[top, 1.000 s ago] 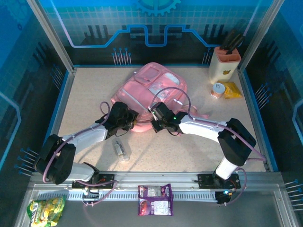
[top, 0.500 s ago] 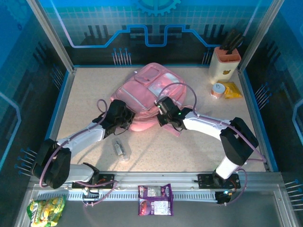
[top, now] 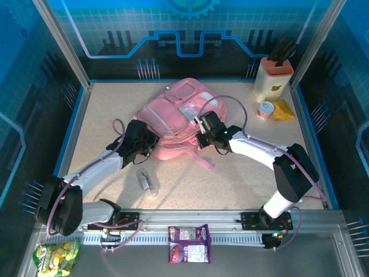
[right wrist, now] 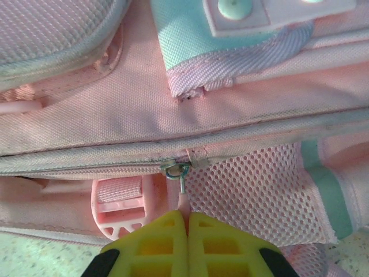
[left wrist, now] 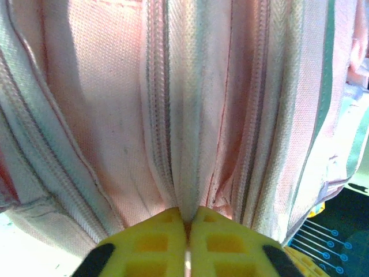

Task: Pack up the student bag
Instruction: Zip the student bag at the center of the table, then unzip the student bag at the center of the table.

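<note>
**On the table: both arms grip the pink bag**

Toward the far middle of the table [top: 104,115] lies the student bag [top: 173,112], flat, with its paler pockets facing up. Both arms reach in to its near edge, one from each side.

The left fingers [top: 145,145] are at the bag's near left corner. In the left wrist view their yellow pads [left wrist: 180,231] are pressed together, pinching a raised fold of pink fabric between two zipper lines.

The right fingers [top: 202,136] are at the bag's near right side. In the right wrist view they [right wrist: 181,231] are closed on the zipper pull [right wrist: 181,197], a thin pink tab hanging from a metal ring on the zipper. Pink mesh lies just beside it and a pink buckle just below the zipper.

A small clear bottle [top: 147,183] lies on the table near the left arm, apart from the bag. A knife block [top: 273,78] stands in the far right corner.
</note>
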You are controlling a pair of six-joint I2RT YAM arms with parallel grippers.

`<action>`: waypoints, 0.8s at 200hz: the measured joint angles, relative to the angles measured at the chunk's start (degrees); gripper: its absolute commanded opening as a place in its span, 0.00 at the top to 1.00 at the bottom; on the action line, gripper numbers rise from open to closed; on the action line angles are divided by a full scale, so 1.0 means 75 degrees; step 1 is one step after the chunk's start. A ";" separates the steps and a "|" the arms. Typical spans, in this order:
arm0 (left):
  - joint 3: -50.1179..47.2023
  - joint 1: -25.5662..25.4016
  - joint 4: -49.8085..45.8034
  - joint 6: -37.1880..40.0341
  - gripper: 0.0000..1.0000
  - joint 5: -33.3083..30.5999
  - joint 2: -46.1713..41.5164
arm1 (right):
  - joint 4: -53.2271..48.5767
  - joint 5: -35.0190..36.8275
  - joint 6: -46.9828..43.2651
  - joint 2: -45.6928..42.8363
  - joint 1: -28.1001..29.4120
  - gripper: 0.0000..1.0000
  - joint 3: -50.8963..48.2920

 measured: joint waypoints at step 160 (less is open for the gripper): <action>0.1040 -0.1099 -0.1201 0.1326 0.44 -0.1393 -0.0315 | -0.1070 -0.2634 0.0583 0.1851 -0.0335 0.39 0.3072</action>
